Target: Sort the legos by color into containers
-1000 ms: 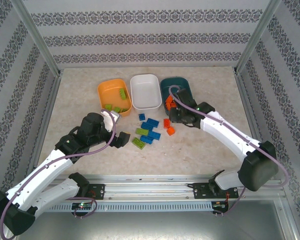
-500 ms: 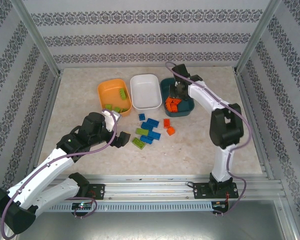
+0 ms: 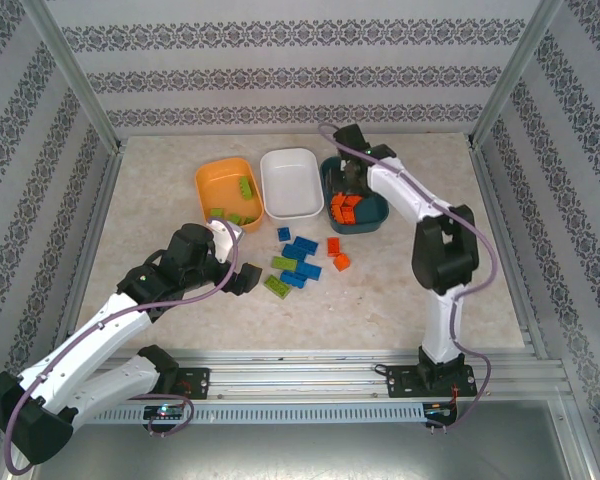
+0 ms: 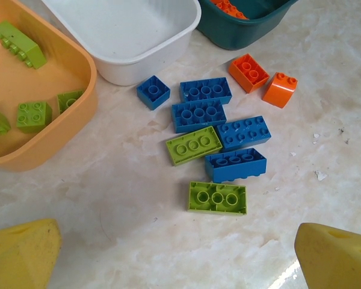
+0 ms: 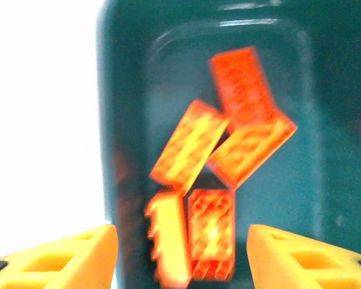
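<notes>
Table (image 3: pixel 400 290): pale marbled top. All positions below are referred to the white tub (image 3: pixel 290 185) (image 4: pixel 120 30), which sits toward the far side, near centre, and has no bricks in it.

Left arm (image 3: pixel 100 340): reaches from the near edge to a point nearer the bases than the white tub, on its left-arm side.

Right arm (image 3: pixel 440 250): folded high, with the wrist just beyond the white tub's right-arm side.

Orange tub (image 3: pixel 202 190) (image 4: pixel 84 90): just beside the white tub on the left-arm side.

Teal tub (image 3: pixel 378 212) (image 4: pixel 240 33) (image 5: pixel 168 78): just beside the white tub on the right-arm side.

Right gripper (image 3: pixel 348 185) (image 5: pixel 180 241): over the teal tub, fingers spread apart, nothing gripped between them.

Left gripper (image 3: pixel 242 278) (image 4: pixel 180 253): above bare table on the near side of the white tub, fingers wide apart, holding nothing.

Loose bricks (image 3: pixel 302 258): clustered on the table on the near side of the white tub. The left wrist view shows five blue bricks (image 4: pixel 198 114), two green ones (image 4: pixel 194 144) and two orange ones (image 4: pixel 248 72), the orange pair toward the teal tub.

Green bricks (image 3: pixel 244 187) (image 4: pixel 34 115): several lie in the orange tub.

Orange bricks (image 3: pixel 345 208) (image 5: pixel 240 78): about five lie in the teal tub; blur prevents a firm count.
</notes>
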